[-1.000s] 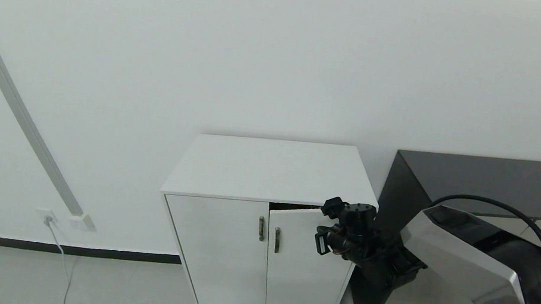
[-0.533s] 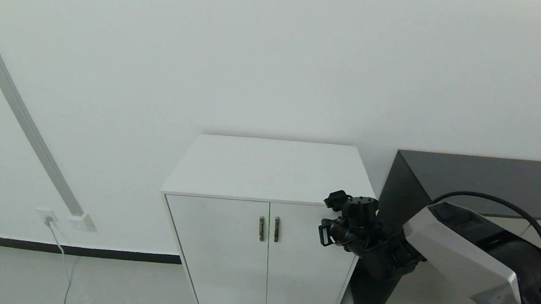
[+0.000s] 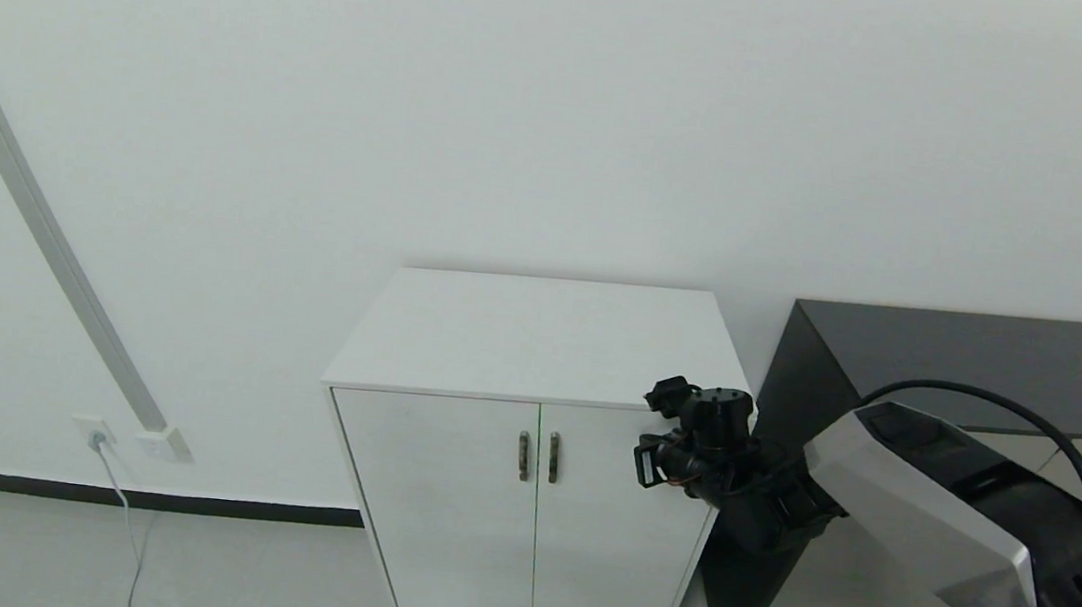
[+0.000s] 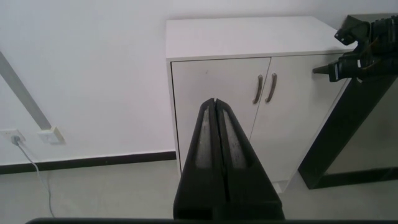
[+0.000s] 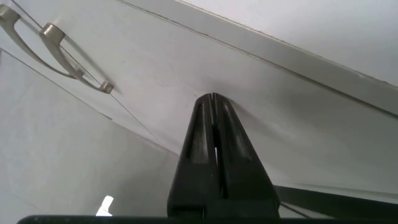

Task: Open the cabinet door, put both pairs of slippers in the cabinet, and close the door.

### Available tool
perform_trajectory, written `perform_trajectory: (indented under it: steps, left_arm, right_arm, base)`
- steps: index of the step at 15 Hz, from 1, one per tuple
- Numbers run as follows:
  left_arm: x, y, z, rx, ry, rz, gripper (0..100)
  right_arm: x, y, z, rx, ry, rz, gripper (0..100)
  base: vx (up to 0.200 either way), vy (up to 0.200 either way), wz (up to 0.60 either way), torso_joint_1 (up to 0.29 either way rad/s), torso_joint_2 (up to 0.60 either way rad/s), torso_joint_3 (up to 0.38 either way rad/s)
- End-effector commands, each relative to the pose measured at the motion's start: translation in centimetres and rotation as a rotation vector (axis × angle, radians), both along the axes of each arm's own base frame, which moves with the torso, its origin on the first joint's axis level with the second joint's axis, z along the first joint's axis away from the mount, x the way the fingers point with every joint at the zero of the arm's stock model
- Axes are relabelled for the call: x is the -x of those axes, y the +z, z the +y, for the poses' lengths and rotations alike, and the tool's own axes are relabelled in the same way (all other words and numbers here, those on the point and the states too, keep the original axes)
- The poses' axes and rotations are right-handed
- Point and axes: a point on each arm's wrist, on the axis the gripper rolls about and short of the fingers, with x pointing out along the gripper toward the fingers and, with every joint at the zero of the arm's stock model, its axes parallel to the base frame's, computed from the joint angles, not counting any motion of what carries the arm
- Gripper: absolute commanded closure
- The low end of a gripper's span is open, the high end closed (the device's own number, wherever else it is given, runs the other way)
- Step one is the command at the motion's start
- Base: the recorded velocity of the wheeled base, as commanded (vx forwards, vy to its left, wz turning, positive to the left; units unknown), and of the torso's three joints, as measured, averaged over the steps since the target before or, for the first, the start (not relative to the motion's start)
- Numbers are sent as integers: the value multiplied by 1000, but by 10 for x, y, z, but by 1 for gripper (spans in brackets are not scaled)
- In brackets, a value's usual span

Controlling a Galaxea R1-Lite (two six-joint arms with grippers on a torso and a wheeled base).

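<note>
The white cabinet (image 3: 537,338) stands against the wall with both doors shut flush. Its two metal handles (image 3: 553,458) sit side by side at the centre seam. My right gripper (image 3: 642,463) is at the upper outer part of the right door (image 3: 605,552). In the right wrist view its fingers are shut, and the right gripper (image 5: 213,97) touches the door panel with its tips, the handles (image 5: 74,62) off to one side. My left gripper (image 4: 214,101) is shut and empty, held well back from the cabinet (image 4: 217,81) and facing its left door. The right gripper (image 4: 320,70) appears there against the right door.
A black cabinet (image 3: 948,356) stands close against the white cabinet's right side. On the wall to the left are a socket with a hanging cable (image 3: 96,440) and a slanted white conduit (image 3: 38,210). Grey floor lies in front.
The right door was ajar a second ago and is now shut flush. My right gripper moved with it toward the cabinet.
</note>
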Motion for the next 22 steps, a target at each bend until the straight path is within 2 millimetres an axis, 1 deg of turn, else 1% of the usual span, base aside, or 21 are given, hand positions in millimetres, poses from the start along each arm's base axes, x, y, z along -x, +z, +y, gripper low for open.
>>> perform_trajectory:
  steps: [1, 3, 4, 7, 9, 10, 12, 16, 19, 21, 22]
  left_arm:
    - [0, 0, 0, 0, 0, 1, 100]
    - [0, 0, 0, 0, 0, 1, 100]
    - [0, 0, 0, 0, 0, 1, 100]
    - [0, 0, 0, 0, 0, 1, 100]
    - [0, 0, 0, 2, 0, 1, 100]
    - [0, 0, 0, 2, 0, 1, 100]
    - [0, 0, 0, 3, 0, 1, 100]
    - [0, 0, 0, 3, 0, 1, 100]
    - [0, 0, 0, 3, 0, 1, 100]
    - [0, 0, 0, 3, 0, 1, 100]
    - [0, 0, 0, 3, 0, 1, 100]
  right_arm:
    - [2, 3, -1, -1, 0, -4, 100]
    - [12, 8, -5, 7, 4, 15, 100]
    - [20, 10, -6, 5, 7, 21, 100]
    - [51, 21, -15, -25, 15, -8, 100]
    - [78, 33, -28, -24, 15, 0, 100]
    - [88, 41, -35, -31, 11, -7, 100]
    - [106, 55, -53, -55, -46, -3, 100]
    - [130, 85, -98, -46, -186, -34, 100]
    - [146, 96, -119, -6, -345, -63, 100]
    - [155, 100, -129, 7, -399, -69, 100]
    - [168, 105, -140, 25, -449, -76, 100]
  base:
    - [0, 0, 0, 0, 0, 0]
    - [0, 0, 0, 0, 0, 0]
    - [0, 0, 0, 0, 0, 0]
    - [0, 0, 0, 0, 0, 0]
    - [0, 0, 0, 0, 0, 0]
    - [0, 0, 0, 0, 0, 0]
    - [0, 0, 0, 0, 0, 0]
    - [0, 0, 0, 0, 0, 0]
    - [0, 0, 0, 0, 0, 0]
    - [0, 0, 0, 0, 0, 0]
    - [0, 0, 0, 0, 0, 0]
